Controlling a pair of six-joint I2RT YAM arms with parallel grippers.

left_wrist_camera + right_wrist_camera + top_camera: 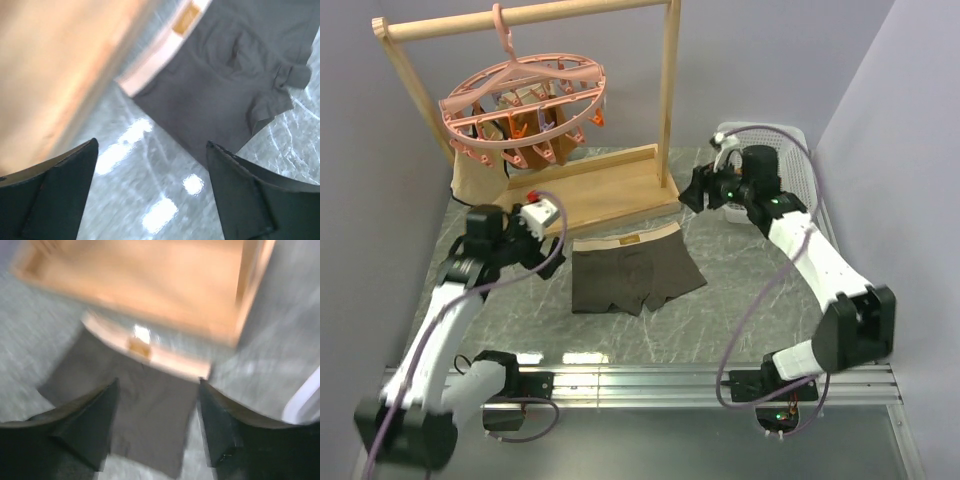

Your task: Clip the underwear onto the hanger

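The underwear (pixel 635 272), dark brown-grey with a pale waistband, lies flat on the grey marble table, held by nothing. The pink round hanger (pixel 525 105) hangs by its hook from the wooden rack's top bar, with small garments clipped under it. My left gripper (pixel 542 248) hovers just left of the waistband. In its wrist view the left gripper (pixel 152 144) is open over bare table, with the underwear (pixel 225 75) ahead to the right. My right gripper (pixel 692 192) is raised, to the right of and beyond the briefs. That right gripper (pixel 159 385) is open, and the underwear (pixel 150 410) shows below it.
The wooden rack (pixel 610 185) stands behind the briefs; its base (pixel 60 65) is close to my left fingers and also fills the top of the right wrist view (pixel 150 280). A white basket (pixel 805 165) sits at the far right. Tan cloth (pixel 470 180) hangs at the rack's left.
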